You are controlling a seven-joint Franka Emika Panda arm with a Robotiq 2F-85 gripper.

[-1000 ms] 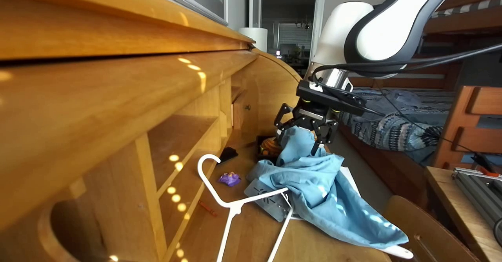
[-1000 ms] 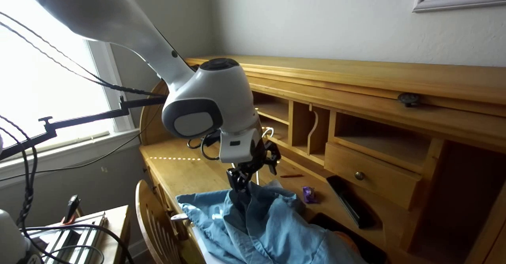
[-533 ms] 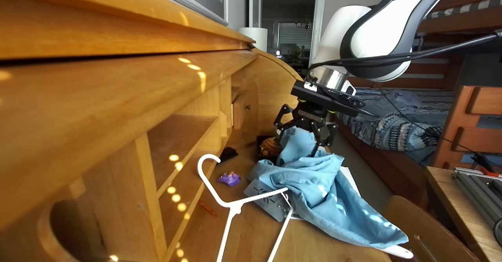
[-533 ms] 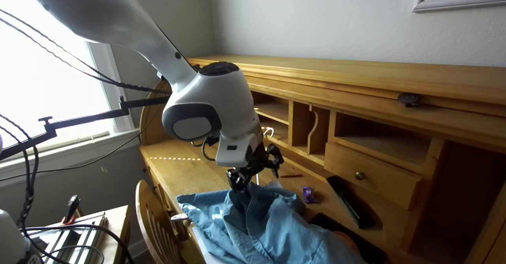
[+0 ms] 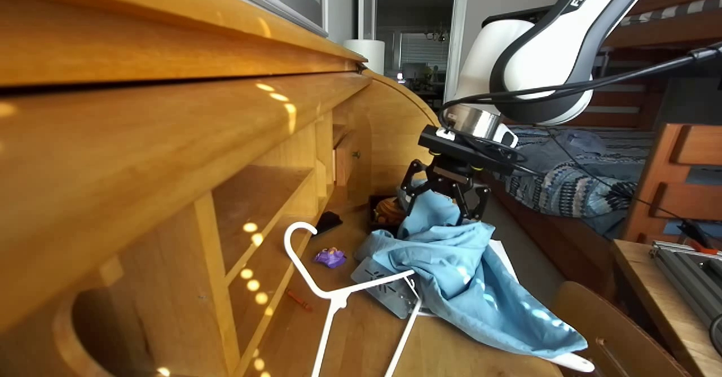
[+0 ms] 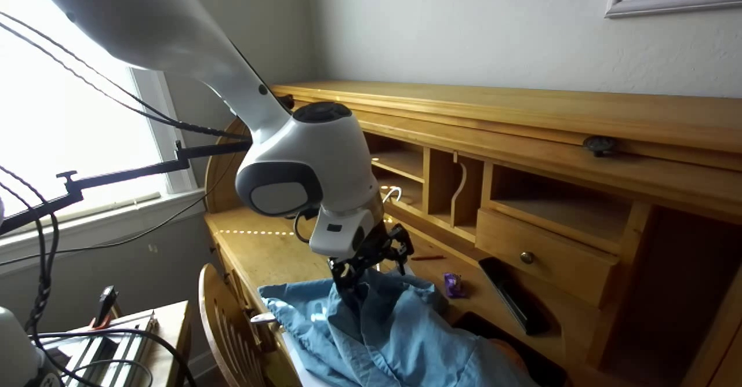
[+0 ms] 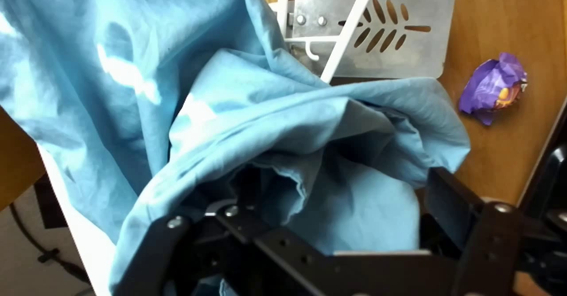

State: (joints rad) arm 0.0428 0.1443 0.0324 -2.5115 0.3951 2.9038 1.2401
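Lying left of the blue cloth (image 5: 451, 258) in an exterior view, the white hanger (image 5: 338, 297) has one arm running up to the cloth's edge, so any lift wants gentleness, since the two may snag. Also left of the cloth, apart from it, sits a crumpled purple wrapper (image 5: 330, 257), best left untouched. Nearer in, a slotted metal plate (image 5: 383, 289) lies partly beneath the cloth's left edge and could slide along with it. The cloth itself is heaped on the desk (image 5: 451, 354), its peak standing between the spread jaws of the gripper (image 5: 435, 210), which is set wide and grips nothing. In the wrist view one finger is tucked into the cloth's folds while the facing finger pad (image 7: 452, 203) sits right at the cloth's outer side; a slow, even squeeze on the fabric between them seems the sound way to catch it. Going slightly deeper first would probably gather more to bite on, as too shallow a pinch could slip. At the cloth's far right a white end (image 5: 572, 362) pokes out, what it belongs to being hidden, so a straight upward pull looks safer than a sideways one.
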